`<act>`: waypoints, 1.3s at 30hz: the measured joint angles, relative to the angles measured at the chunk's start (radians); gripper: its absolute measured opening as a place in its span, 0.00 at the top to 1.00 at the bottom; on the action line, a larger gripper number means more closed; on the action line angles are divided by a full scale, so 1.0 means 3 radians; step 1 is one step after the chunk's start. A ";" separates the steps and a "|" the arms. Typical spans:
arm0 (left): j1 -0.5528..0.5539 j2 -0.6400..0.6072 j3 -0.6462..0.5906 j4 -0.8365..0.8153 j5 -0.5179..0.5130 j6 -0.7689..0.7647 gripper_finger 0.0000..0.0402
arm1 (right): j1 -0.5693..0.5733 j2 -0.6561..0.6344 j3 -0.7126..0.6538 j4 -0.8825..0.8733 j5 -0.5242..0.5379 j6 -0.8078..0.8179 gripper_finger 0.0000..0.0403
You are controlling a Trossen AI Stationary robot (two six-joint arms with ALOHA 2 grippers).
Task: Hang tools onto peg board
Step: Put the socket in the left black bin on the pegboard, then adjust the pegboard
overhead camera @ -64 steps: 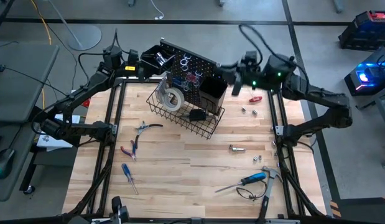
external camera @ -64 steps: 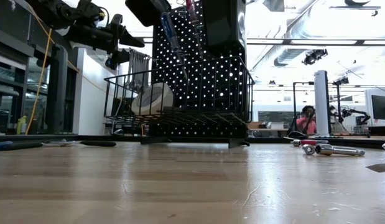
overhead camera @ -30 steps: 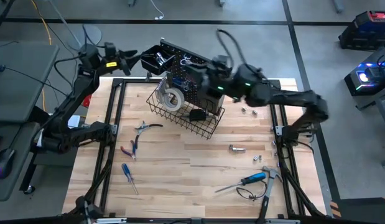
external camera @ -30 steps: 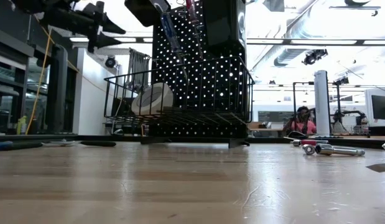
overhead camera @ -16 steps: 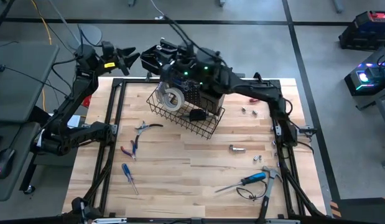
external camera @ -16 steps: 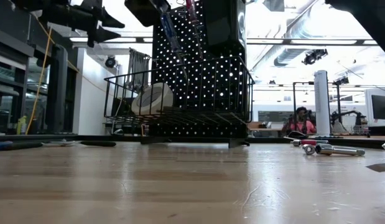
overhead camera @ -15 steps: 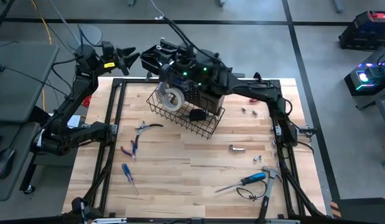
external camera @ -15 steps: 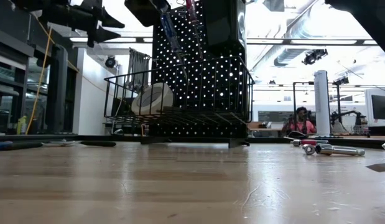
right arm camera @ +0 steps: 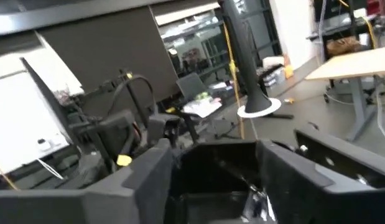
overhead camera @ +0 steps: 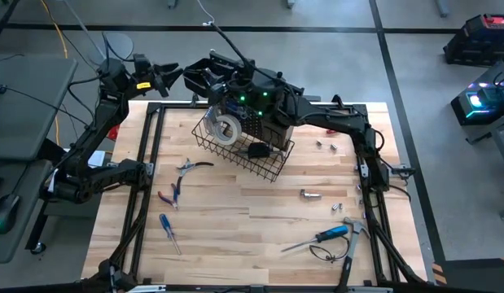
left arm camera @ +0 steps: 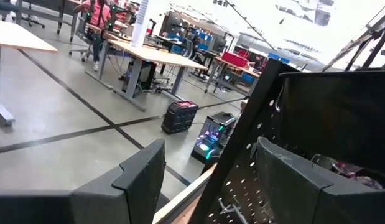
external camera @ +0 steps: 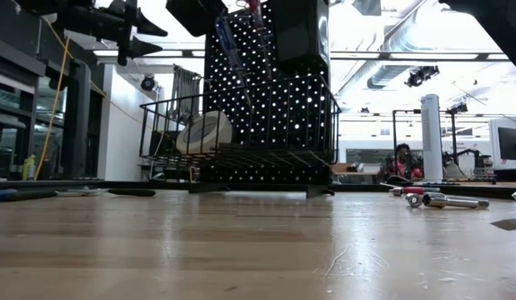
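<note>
The peg board (overhead camera: 250, 104) stands upright at the table's far side, with a black bin (overhead camera: 204, 78) at its upper left and a second bin (overhead camera: 276, 122) at its right. Its wire basket (overhead camera: 245, 156) holds a white tape roll (overhead camera: 226, 129). My right gripper (right arm camera: 217, 180) reaches over the board's top from the right. It is open, with the upper left bin (right arm camera: 220, 168) between and below its fingers. My left gripper (overhead camera: 168, 75) hangs open just left of the board's top corner, pointing at it, with nothing in it. Screwdrivers hang on the board (external camera: 266, 108).
Loose tools lie on the wooden table: pliers (overhead camera: 190, 167), red-handled pliers (overhead camera: 168, 195), a blue screwdriver (overhead camera: 168, 232), another blue screwdriver (overhead camera: 329, 234), a hammer (overhead camera: 351, 240) and small metal parts (overhead camera: 308, 194). A person (external camera: 399, 162) sits far behind the table.
My right gripper has swung toward the table's left edge, from over the board's right bin across its top to the upper left bin. The left arm has moved a little and raised its gripper. The board and the tools on the table have not moved.
</note>
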 joint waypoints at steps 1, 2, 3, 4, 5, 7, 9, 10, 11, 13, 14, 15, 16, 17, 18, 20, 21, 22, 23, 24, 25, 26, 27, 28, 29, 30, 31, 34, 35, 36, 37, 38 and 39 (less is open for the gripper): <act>-0.0009 0.0000 0.0000 -0.0001 0.0001 -0.0021 0.42 | -0.0001 0.0000 0.0000 -0.0029 0.0016 0.0004 0.43; -0.0018 0.0000 0.0000 -0.0001 0.0002 -0.0038 0.42 | 0.0000 0.0001 0.0010 -0.0066 -0.0001 0.0013 0.41; -0.0027 -0.0004 0.0000 -0.0002 0.0002 -0.0042 0.42 | 0.0001 0.0007 0.0042 -0.0106 0.0005 0.0007 0.39; -0.0036 -0.0011 0.0000 -0.0006 0.0003 -0.0042 0.42 | 0.0005 0.0010 0.0073 -0.0161 -0.0019 -0.0011 0.38; -0.0049 -0.0026 0.0000 -0.0006 0.0004 -0.0044 0.42 | 0.0005 0.0012 0.0111 -0.0230 -0.0042 -0.0073 0.38; -0.0075 -0.0072 0.0000 -0.0004 0.0005 -0.0043 0.42 | 0.0019 0.0013 0.0207 -0.0414 -0.0090 -0.0265 0.37; -0.0086 -0.0125 0.0000 -0.0020 0.0010 -0.0016 0.42 | 0.0039 -0.0108 0.0147 -0.0508 -0.0099 -0.0365 0.37; -0.0091 -0.0152 0.0001 -0.0043 0.0009 0.0027 0.42 | 0.0051 -0.0169 0.0139 -0.0602 -0.0094 -0.0365 0.37; -0.0095 -0.0174 0.0001 -0.0074 0.0011 0.0075 0.42 | 0.0055 -0.0239 0.0139 -0.0679 -0.0095 -0.0362 0.37; -0.0092 -0.0199 0.0001 -0.0127 -0.0014 0.0164 0.42 | 0.0066 -0.0376 0.0148 -0.0869 -0.0074 -0.0358 0.37; -0.0092 -0.0201 0.0001 -0.0156 -0.0037 0.0189 0.42 | 0.0077 -0.0430 0.0151 -0.0903 -0.0066 -0.0366 0.37; -0.0092 -0.0201 0.0001 -0.0189 -0.0059 0.0212 0.42 | 0.0089 -0.0464 0.0151 -0.0949 -0.0052 -0.0400 0.37; -0.0093 -0.0197 0.0001 -0.0227 -0.0076 0.0220 0.42 | 0.0111 -0.0498 0.0151 -0.0955 -0.0043 -0.0436 0.37; -0.0092 -0.0195 0.0001 -0.0266 -0.0110 0.0222 0.42 | 0.0141 -0.0521 0.0148 -0.0986 -0.0046 -0.0458 0.37; -0.0093 -0.0190 0.0001 -0.0303 -0.0132 0.0223 0.42 | 0.0172 -0.0540 0.0146 -0.0994 -0.0049 -0.0498 0.37; -0.0095 -0.0174 0.0001 -0.0388 -0.0159 0.0273 0.42 | 0.0240 -0.0616 0.0142 -0.1112 0.0022 -0.0551 0.37; -0.0100 -0.0163 -0.0013 -0.0403 -0.0163 0.0312 0.42 | 0.0281 -0.0661 0.0142 -0.1157 0.0111 -0.0589 0.37; -0.0108 -0.0152 -0.0038 -0.0406 -0.0164 0.0334 0.42 | 0.0321 -0.0710 0.0142 -0.1239 0.0226 -0.0617 0.37; -0.0123 -0.0128 -0.0067 -0.0406 -0.0163 0.0345 0.42 | 0.0367 -0.0763 0.0146 -0.1318 0.0349 -0.0651 0.37; -0.0144 -0.0091 -0.0095 -0.0409 -0.0163 0.0366 0.42 | 0.0415 -0.0811 0.0148 -0.1406 0.0472 -0.0672 0.37; -0.0168 -0.0046 -0.0134 -0.0410 -0.0160 0.0389 0.42 | 0.0469 -0.0853 0.0149 -0.1517 0.0591 -0.0674 0.37; -0.0192 0.0001 -0.0187 -0.0424 -0.0143 0.0395 0.42 | 0.0531 -0.0900 0.0149 -0.1644 0.0692 -0.0661 0.37; -0.0213 0.0062 -0.0249 -0.0432 -0.0101 0.0394 0.42 | 0.0599 -0.0939 0.0149 -0.1807 0.0792 -0.0603 0.37; -0.0235 0.0135 -0.0305 -0.0436 -0.0028 0.0392 0.42 | 0.0659 -0.0981 0.0149 -0.1960 0.0893 -0.0525 0.37; -0.0259 0.0222 -0.0348 -0.0425 0.0051 0.0393 0.42 | 0.0721 -0.1033 0.0145 -0.2129 0.0973 -0.0427 0.37; -0.0286 0.0312 -0.0383 -0.0371 0.0135 0.0382 0.42 | 0.0783 -0.1072 0.0145 -0.2283 0.1076 -0.0303 0.37; -0.0313 0.0414 -0.0414 -0.0224 0.0225 0.0330 0.42 | 0.0837 -0.1121 0.0145 -0.2425 0.1168 -0.0167 0.37; -0.0390 0.0750 -0.0432 0.0557 0.0475 -0.0053 0.44 | 0.1005 -0.1189 0.0153 -0.2849 0.1373 0.0280 0.37; -0.0414 0.0867 -0.0428 0.0884 0.0533 -0.0210 0.45 | 0.1058 -0.1189 0.0153 -0.2995 0.1414 0.0441 0.37; -0.0439 0.0989 -0.0406 0.1169 0.0578 -0.0351 0.46 | 0.1114 -0.1181 0.0151 -0.3125 0.1440 0.0599 0.37; -0.0466 0.1119 -0.0360 0.1374 0.0624 -0.0482 0.47 | 0.1177 -0.1173 0.0147 -0.3246 0.1460 0.0749 0.37; -0.0493 0.1233 -0.0306 0.1494 0.0668 -0.0590 0.48 | 0.1237 -0.1164 0.0144 -0.3366 0.1482 0.0889 0.37; -0.0518 0.1333 -0.0245 0.1529 0.0723 -0.0655 0.49 | 0.1300 -0.1161 0.0144 -0.3462 0.1519 0.1027 0.37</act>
